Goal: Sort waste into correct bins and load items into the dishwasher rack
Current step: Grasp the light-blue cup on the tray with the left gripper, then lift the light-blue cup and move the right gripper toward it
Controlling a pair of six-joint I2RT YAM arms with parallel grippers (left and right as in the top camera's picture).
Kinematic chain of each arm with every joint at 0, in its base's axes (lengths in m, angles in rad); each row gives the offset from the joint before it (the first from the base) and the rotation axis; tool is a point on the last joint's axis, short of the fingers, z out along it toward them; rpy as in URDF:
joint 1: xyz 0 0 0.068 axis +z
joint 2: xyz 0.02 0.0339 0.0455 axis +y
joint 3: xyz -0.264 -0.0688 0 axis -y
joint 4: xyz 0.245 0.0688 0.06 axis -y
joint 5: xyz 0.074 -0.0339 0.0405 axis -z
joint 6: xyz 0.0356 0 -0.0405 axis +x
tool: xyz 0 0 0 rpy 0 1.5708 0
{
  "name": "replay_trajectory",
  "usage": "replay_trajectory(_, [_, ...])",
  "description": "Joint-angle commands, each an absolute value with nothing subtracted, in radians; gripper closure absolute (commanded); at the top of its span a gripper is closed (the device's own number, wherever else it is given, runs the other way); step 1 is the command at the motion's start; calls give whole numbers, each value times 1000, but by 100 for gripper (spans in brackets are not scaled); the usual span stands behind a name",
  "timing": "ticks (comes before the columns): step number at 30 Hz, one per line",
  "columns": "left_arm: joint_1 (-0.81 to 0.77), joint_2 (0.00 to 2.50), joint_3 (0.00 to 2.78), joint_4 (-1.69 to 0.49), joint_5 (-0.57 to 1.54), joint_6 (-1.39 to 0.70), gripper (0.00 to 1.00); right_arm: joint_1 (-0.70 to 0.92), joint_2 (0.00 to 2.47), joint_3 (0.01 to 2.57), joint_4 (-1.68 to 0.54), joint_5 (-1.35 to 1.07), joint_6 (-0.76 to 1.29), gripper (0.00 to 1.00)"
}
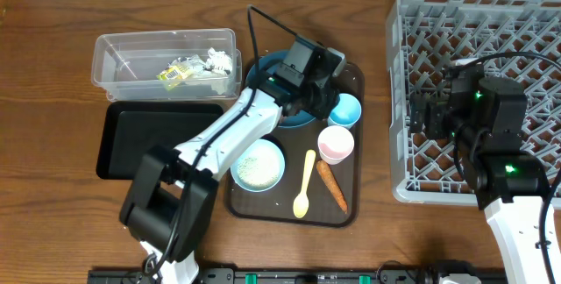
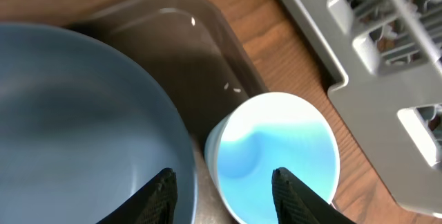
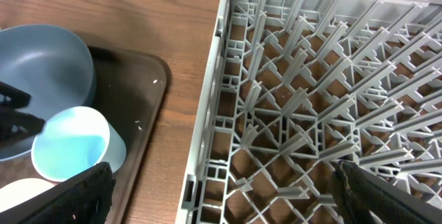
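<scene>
Mid-bench, nearer the far edge: light blue cup (image 2: 276, 151), upright, mouth up, on brown serving tray (image 2: 207, 18), just beside dark blue dish (image 2: 69, 127).
Left gripper (image 2: 224, 182): spread, holding nothing; one finger (image 2: 164, 191) over the dish-cup gap, the other over the cup's mouth.
Handling: likely a rim pinch. Lower squarely, clear the dish rim, close gently lest the cup tip.
Right gripper (image 3: 221, 175): spread, empty, above dishwasher rack (image 1: 473, 21) at the bench's right edge.
</scene>
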State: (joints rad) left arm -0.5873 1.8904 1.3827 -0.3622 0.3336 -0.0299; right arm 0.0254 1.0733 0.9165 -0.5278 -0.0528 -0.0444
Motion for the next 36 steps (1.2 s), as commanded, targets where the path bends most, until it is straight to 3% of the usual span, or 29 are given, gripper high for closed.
replay_trajectory(1, [-591,1926,1392,-365,324,-43,53,29,1081,939,-534,-49,-39,1])
replay_trajectory(8, [-593,1963,1392,-365,324,-43,55,29,1081,939,-535,-49,-39,1])
replay_trajectory(18, [-593,1973,1392,-360,324,-43,85,29,1081,939,-535,-49,-39,1])
replay_trajectory(23, [-593,1973,1392,-359,324,-43,94,29,1081,939,-535,-49,-39,1])
replay_trajectory(36, [-557,1911,1393,-287,324,-90,94,29,1081,939,-543,-22,-39,1])
